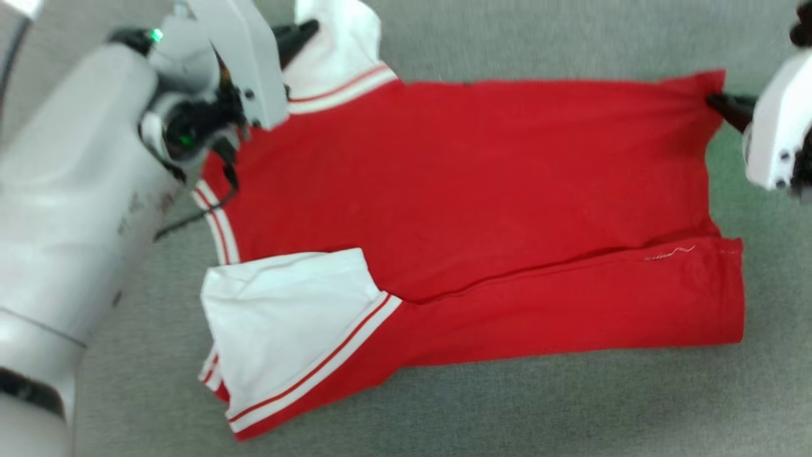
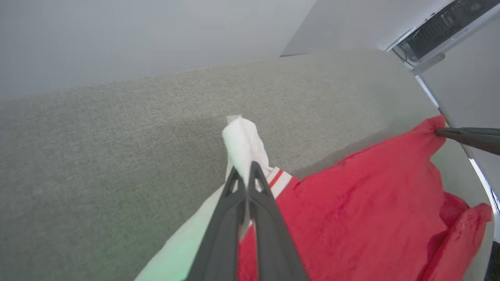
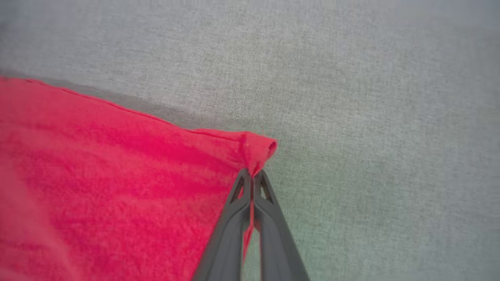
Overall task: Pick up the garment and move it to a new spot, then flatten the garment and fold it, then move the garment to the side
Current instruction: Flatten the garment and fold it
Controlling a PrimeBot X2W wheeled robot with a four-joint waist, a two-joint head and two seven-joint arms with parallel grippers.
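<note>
- Garment lay spread across the middle of the head view on a grey fabric surface. Sleeves were toward frame left and the hem toward frame right. Plain red side was up, no lettering seen.
- Left gripper was at upper left of the head view, clamped on the far white sleeve. In the left wrist view its fingers were pinched together, with white cloth bunched past the tips.
- Right gripper was at upper right of the head view, closed on the far hem corner. The right wrist view showed red cloth nipped between the tips and a small roll of corner poking beyond them.
- Far edge ran straight and taut between the two grips. It was slightly raised, with a shadow line under it in both wrist views.
- Near edge: a red band lay flat along the bottom, with a crease running from centre to right just above it. Near sleeve lay flat at lower left, with striped trim on its seam.
- Open room: bare grey surface lay above the far edge, below the near edge and right of the hem. The surface's own edge curved down the right side of the left wrist view, just beyond the hem corner.
- Left forearm sat at frame left of the head view, close beside the garment's left end.
</note>
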